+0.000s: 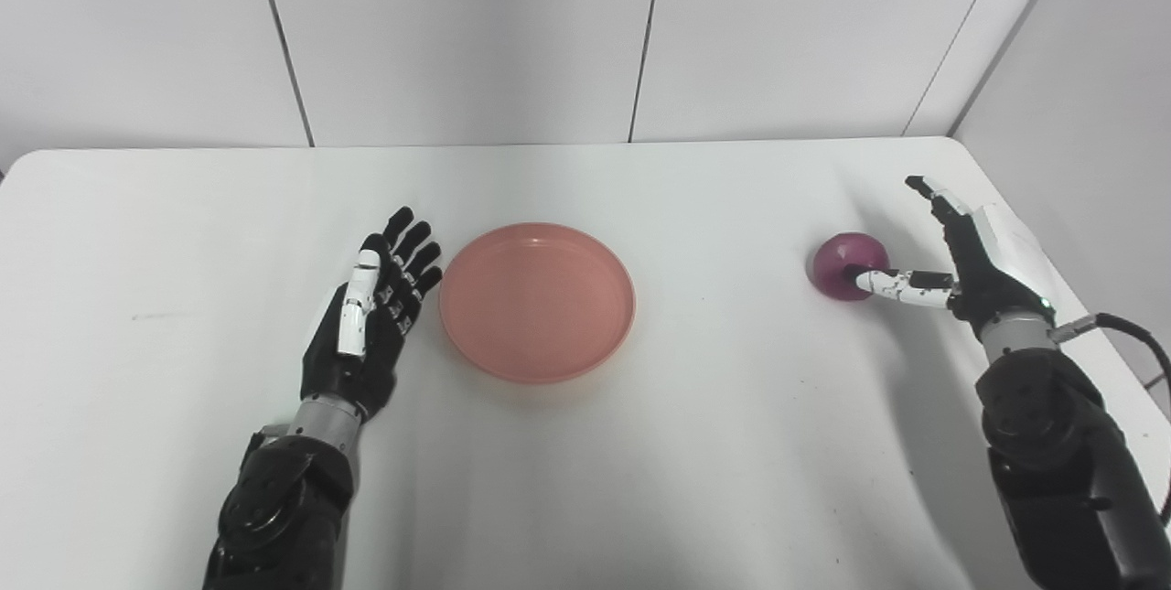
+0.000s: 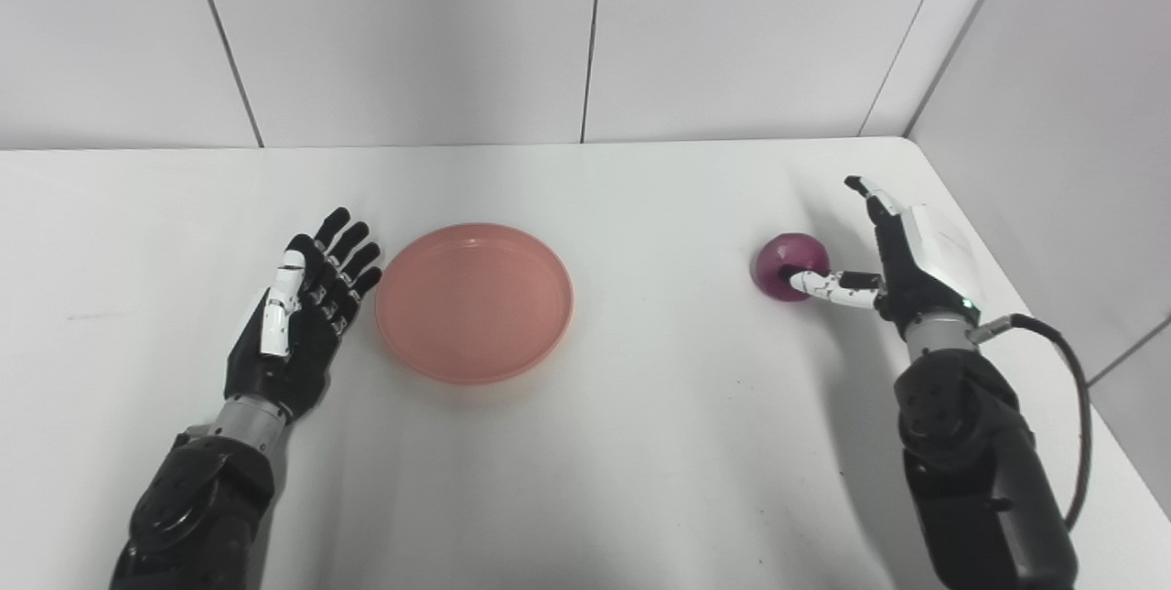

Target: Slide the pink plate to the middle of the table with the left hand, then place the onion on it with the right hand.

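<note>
The pink plate [image 1: 537, 301] lies flat on the white table [image 1: 640, 444], and I take it as my landmark. It holds nothing; its shallow inside shows bare pink all the way to the raised rim.

My left robot hand [image 1: 370, 316] sits just to the left of the plate, close beside its rim but with a thin strip of table showing between them, so I am not touching it. The hand is spread flat with its fingers [image 1: 413, 253] stretched out and apart, pointing away from me, and it grips nothing.

The onion [image 1: 849, 265], a dark purple-red ball, rests on the table well to the right of the plate, nearer the table's right edge. My right robot hand [image 1: 961, 252] is on the far side of the onion from the plate. It is wide open: its thumb [image 1: 901, 285] reaches out toward the plate and its tip meets the onion's near right side, while the fingers [image 1: 933, 192] point up and away, clear of the onion. Nothing is clasped in this hand; the onion is only touched.

Plain white wall panels [image 1: 457, 32] stand behind the table, beyond the plate.
</note>
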Available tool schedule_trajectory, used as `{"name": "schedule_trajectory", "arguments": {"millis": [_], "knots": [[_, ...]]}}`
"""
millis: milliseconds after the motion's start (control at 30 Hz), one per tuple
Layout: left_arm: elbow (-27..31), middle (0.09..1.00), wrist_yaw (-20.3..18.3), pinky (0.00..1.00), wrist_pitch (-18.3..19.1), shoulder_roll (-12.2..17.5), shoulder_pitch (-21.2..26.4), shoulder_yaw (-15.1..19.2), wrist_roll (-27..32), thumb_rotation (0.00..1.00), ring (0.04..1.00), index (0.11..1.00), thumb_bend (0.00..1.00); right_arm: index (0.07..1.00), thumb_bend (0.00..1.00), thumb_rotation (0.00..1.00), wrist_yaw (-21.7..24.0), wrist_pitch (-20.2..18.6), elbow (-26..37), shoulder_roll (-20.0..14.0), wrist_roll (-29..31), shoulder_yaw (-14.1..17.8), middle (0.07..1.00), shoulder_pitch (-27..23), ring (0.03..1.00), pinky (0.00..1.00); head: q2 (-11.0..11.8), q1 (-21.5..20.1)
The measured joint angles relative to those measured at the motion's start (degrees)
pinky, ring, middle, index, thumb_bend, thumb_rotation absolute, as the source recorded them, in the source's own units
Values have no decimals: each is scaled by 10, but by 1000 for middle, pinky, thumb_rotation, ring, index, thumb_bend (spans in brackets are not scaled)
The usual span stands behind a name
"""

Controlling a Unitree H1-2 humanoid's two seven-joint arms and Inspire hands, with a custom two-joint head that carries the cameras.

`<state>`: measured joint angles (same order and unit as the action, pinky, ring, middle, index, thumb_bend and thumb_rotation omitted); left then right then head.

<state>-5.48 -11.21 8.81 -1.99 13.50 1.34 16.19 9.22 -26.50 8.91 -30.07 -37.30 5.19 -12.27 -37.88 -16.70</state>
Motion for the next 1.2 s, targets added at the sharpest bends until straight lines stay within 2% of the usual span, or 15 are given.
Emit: {"name": "schedule_trajectory", "arguments": {"millis": [500, 800, 1200], "knots": [[-3, 969, 0, 960, -6, 2, 0, 1, 5, 1000, 962, 947, 470, 923, 1000, 447, -1, 0, -62, 1, 20, -21, 912, -13, 879, 787, -2, -6], [-5, 972, -1, 963, -6, 3, 0, 2, 6, 1000, 966, 949, 469, 924, 1000, 487, -4, 0, -77, 1, 31, -41, 917, -26, 883, 781, -4, -9], [-4, 974, 0, 970, -6, 3, 0, 3, 6, 1000, 968, 954, 473, 907, 1000, 465, -13, 0, -89, 1, 43, -46, 908, -33, 873, 770, -5, -11]]}}
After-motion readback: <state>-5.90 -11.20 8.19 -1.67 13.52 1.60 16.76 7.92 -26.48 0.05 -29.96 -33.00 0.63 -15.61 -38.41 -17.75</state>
